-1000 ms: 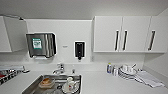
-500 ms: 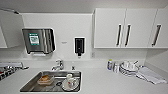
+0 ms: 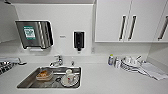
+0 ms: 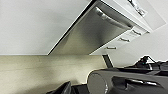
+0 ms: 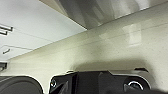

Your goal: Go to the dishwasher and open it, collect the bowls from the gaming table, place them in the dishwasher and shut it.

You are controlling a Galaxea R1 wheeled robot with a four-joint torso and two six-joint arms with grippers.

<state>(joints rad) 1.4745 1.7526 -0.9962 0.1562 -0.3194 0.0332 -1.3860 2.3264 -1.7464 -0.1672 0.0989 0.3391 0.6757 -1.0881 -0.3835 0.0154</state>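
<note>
I can't tell how either end effector stands; neither wrist view shows fingers. The left wrist camera looks at the dishwasher, its steel door shut beneath the counter. Since a second ago my head view has crept closer to the sink, so I'm nearly positioned to open it.

Brushed steel dishwasher, seemingly

Head view high, facing down on tabletop and sink, both wrist views low, sharing the steel dishwasher front
</note>
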